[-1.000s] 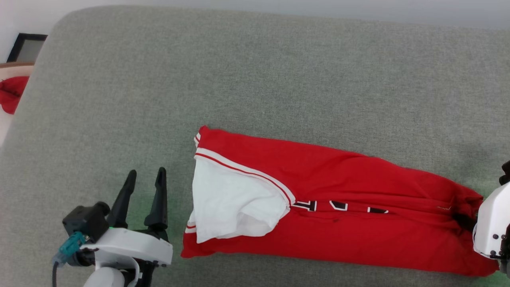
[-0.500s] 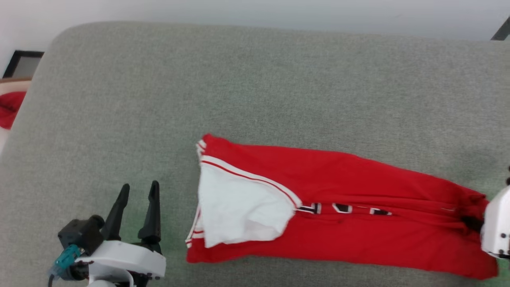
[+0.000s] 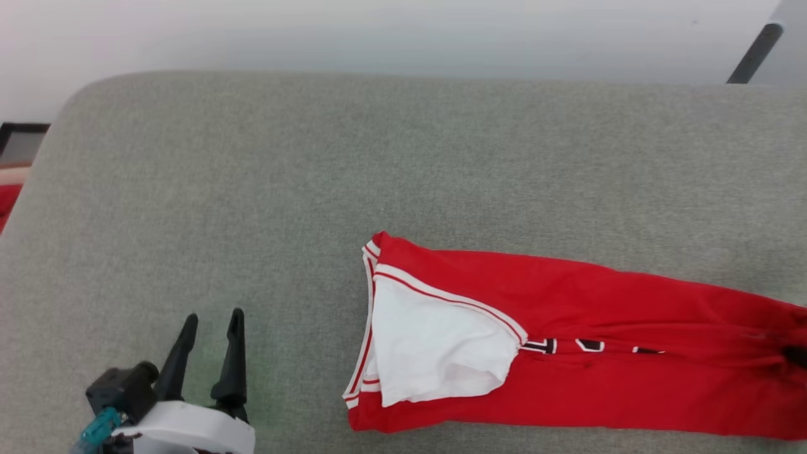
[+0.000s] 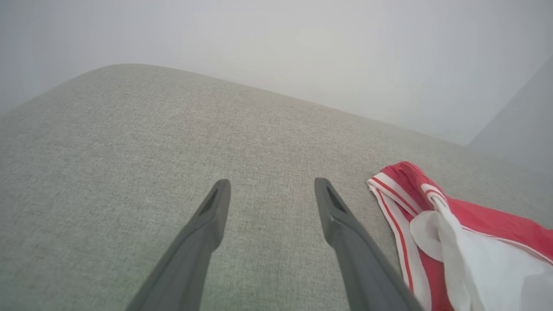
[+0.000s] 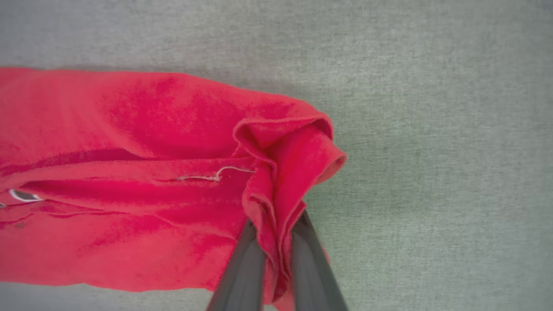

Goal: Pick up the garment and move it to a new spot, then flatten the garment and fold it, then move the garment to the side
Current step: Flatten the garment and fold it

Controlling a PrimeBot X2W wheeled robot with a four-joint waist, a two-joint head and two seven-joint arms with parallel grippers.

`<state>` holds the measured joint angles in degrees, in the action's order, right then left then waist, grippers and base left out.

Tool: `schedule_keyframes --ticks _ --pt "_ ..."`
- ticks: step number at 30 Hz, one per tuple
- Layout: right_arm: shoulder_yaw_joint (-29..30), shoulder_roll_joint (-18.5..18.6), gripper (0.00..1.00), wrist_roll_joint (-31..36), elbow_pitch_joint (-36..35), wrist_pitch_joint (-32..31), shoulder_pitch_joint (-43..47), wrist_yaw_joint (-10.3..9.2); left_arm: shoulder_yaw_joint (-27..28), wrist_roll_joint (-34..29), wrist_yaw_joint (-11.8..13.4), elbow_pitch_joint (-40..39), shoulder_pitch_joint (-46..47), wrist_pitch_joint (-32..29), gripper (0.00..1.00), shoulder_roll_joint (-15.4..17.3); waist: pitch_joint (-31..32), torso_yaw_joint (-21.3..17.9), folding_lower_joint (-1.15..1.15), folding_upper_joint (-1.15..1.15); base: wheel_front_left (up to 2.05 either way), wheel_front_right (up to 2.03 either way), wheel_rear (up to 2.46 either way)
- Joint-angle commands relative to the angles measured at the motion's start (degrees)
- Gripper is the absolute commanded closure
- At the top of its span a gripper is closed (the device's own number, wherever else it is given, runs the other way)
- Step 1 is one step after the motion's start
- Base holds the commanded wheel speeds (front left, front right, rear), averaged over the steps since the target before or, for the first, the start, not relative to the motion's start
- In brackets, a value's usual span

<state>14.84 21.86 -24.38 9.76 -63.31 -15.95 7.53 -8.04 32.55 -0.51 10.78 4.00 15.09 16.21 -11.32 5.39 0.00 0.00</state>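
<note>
The garment [image 3: 599, 378], red and folded lengthwise into a long strip, lies on the grey cushion with its white sleeve [image 3: 435, 340] on top at the left end. A sliver of black print [image 3: 589, 345] peeks from the fold. My left gripper [image 3: 213, 316] hangs open and empty above the cushion, left of the garment and apart from it. Its own view shows the same gap between the left gripper [image 4: 272, 183] and the striped sleeve trim [image 4: 397, 194]. My right gripper [image 5: 276, 222] is shut on the bunched red hem [image 5: 281, 172] at the garment's right end.
The grey cushion [image 3: 315, 189] reaches back to a white wall, with its rounded corner at the far left. A dark slanted leg [image 3: 750, 53] shows at the top right. Past the cushion's left edge sit a dark frame [image 3: 16, 142] and something red [image 3: 5, 208].
The camera has tilted up, so the whole picture has shifted down. The garment has slid to the right, away from my left gripper, with its hem held in the right gripper. The left gripper stays open.
</note>
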Motion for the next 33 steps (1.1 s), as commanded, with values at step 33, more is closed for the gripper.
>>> schedule_keyframes --ticks 33 --pt "-22.26 -19.02 1.00 -7.09 -1.67 4.68 -7.49 -0.07 -3.74 0.79 -1.75 4.95 0.55 -0.38 0.00 -2.43 7.76 6.26 0.00 0.00 0.00 0.00 0.00"
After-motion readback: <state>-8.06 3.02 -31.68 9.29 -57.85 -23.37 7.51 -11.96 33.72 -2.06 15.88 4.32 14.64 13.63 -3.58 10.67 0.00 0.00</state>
